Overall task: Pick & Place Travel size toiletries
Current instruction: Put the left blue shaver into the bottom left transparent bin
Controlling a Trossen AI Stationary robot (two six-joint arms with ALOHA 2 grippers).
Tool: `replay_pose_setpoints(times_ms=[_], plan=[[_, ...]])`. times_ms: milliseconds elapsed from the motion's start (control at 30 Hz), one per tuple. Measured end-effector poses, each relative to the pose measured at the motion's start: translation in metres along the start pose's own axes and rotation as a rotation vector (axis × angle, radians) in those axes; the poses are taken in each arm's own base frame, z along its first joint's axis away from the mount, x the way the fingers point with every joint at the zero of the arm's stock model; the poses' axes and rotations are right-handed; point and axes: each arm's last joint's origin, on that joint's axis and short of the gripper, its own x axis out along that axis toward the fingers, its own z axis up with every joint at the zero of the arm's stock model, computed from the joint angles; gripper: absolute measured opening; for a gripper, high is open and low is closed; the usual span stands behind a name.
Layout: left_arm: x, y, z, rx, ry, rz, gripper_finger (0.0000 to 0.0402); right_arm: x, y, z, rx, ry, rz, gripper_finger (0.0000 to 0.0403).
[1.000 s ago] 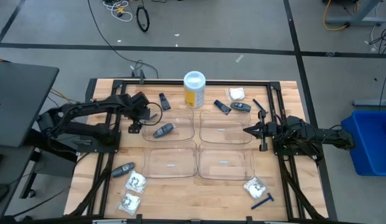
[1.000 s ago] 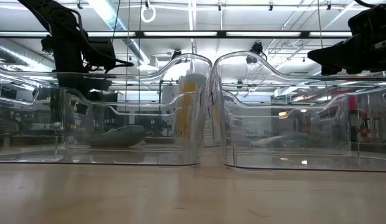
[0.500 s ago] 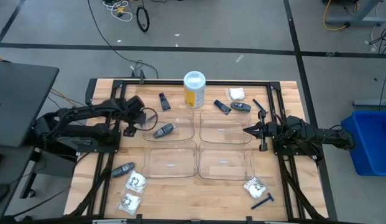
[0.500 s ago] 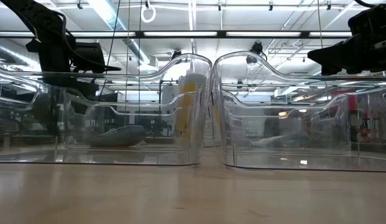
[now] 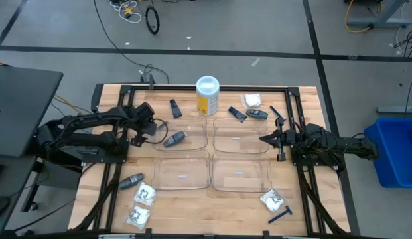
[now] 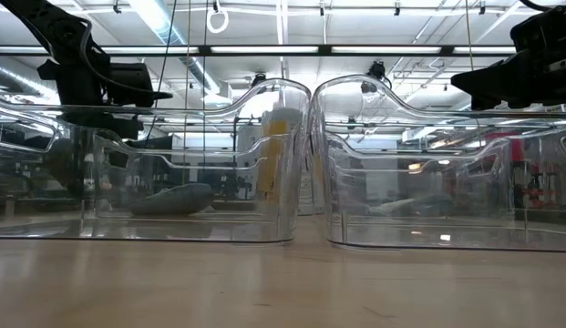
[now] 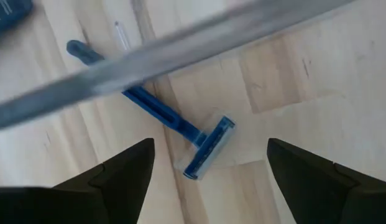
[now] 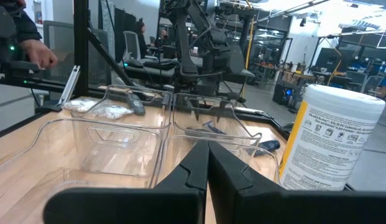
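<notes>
My left gripper (image 5: 138, 136) (image 7: 209, 144) hangs open, pointing steeply down, over the table's left part beside the far-left clear tray (image 5: 192, 126). Below it a thin blue razor (image 7: 180, 127) lies flat on the wood, with one finger standing off to each side of its head and touching nothing. A grey oval stick (image 5: 174, 139) (image 6: 173, 199) lies in that tray. A dark blue tube (image 5: 175, 107) lies farther back. Another grey stick (image 5: 131, 180) and two white packets (image 5: 146, 194) lie near the front left. My right gripper (image 5: 264, 139) (image 8: 208, 162) waits shut and level at the right.
Four clear trays sit in the middle, among them the near-right one (image 5: 262, 182). A yellow canister (image 5: 207, 96) with a white lid stands at the back. More small items (image 5: 253, 100) lie back right, and a packet (image 5: 272, 198) and a razor (image 5: 280, 215) front right. A blurred grey bar (image 7: 180, 50) crosses above the razor.
My left gripper has moved toward the table's left edge and a little down, away from the far-left tray, and has rolled about its own axis. It stays open. The grey stick lies still in the tray.
</notes>
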Motion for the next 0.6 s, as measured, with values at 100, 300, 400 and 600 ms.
replay_pose_setpoints(times_ms=[100,300,400,600], plan=[[0.0015,-0.0018,-0.0014,0.007,0.005,-0.010,0.0294,0.0000,0.0000,-0.0001,0.000,0.000,0.000,0.0012],[0.0016,-0.0017,-0.0012,0.035,0.000,-0.011,0.0261,0.0000,0.0000,0.0000,0.000,0.000,0.000,0.0012],[0.0016,-0.0020,-0.0011,0.044,-0.004,-0.017,0.0247,0.0000,0.0000,0.0000,0.000,0.000,0.000,0.0012],[0.0016,-0.0022,-0.0013,0.045,-0.003,-0.020,0.0221,0.0000,0.0000,0.0000,0.000,0.000,0.000,0.0012]])
